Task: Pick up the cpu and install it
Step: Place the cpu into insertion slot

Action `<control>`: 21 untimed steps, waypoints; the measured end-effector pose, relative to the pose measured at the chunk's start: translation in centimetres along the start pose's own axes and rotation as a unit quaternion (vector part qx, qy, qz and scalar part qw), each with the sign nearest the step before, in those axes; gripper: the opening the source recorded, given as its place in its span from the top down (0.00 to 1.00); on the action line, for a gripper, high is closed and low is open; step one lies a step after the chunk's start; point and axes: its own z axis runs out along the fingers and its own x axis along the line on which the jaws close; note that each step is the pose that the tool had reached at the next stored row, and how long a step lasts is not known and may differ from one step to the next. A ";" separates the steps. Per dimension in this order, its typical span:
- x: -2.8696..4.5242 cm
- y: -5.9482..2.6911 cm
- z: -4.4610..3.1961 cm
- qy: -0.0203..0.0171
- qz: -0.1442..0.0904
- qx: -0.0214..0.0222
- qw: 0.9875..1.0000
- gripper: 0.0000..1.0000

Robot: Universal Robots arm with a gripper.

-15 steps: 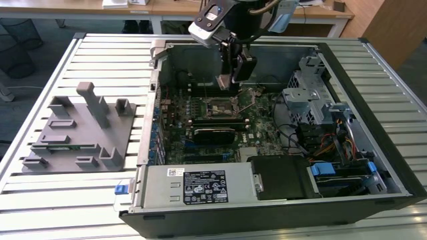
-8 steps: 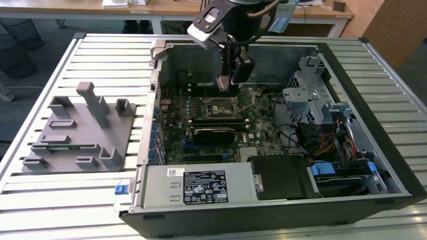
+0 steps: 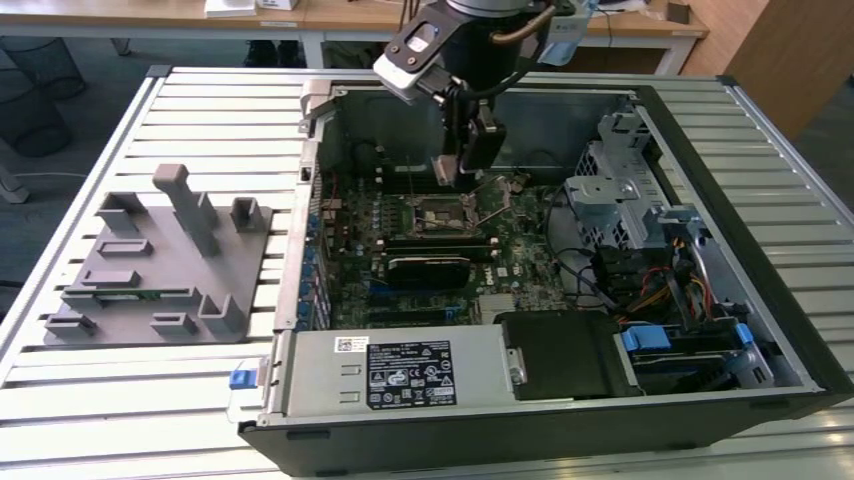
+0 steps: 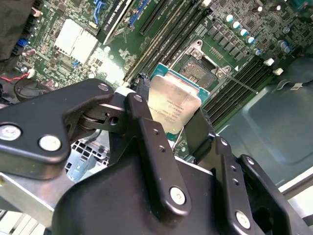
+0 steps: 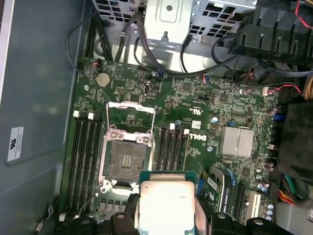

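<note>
Gripping the cpu (image 4: pixel 173 105) by two opposite edges, my hand (image 3: pixel 463 168) is closed on it and holds it in the air above the motherboard (image 5: pixel 195 98), inside the open computer case (image 3: pixel 767 260). The chip is a thin flat square with a silver-grey metal top and a green rim. I judge it light and stiff, smooth enough to slip, and delicate on its hidden underside, so the edges are the right place to hold it, with gentle pressure. In the first wrist view the empty socket (image 5: pixel 124 159) lies below, near the chip, its retaining frame (image 5: pixel 131 110) swung up. The case rests on a slatted worktop (image 3: pixel 200 110) beside a grey fixture (image 3: pixel 147 270).
</note>
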 end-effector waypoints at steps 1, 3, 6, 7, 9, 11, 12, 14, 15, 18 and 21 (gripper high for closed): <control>0.05 0.01 0.04 0.001 0.000 0.000 1.000 0.46; 0.17 0.02 0.13 0.002 0.000 0.000 1.000 0.46; 0.26 0.04 0.31 0.003 0.000 0.000 1.000 0.46; 0.27 0.04 0.37 0.003 0.000 0.000 1.000 0.46; 0.27 0.04 0.49 0.003 0.000 0.000 1.000 0.46; 0.28 0.04 0.63 0.003 0.000 0.000 1.000 0.46; 0.28 0.04 0.70 0.003 0.000 0.000 1.000 0.46; 0.28 0.05 0.87 0.004 0.000 -0.001 1.000 0.46; 0.29 0.05 0.96 0.005 0.000 -0.001 1.000 0.46; 0.29 0.05 1.16 0.004 0.000 -0.008 1.000 0.46; 0.30 0.04 1.32 0.004 0.000 -0.016 1.000 0.46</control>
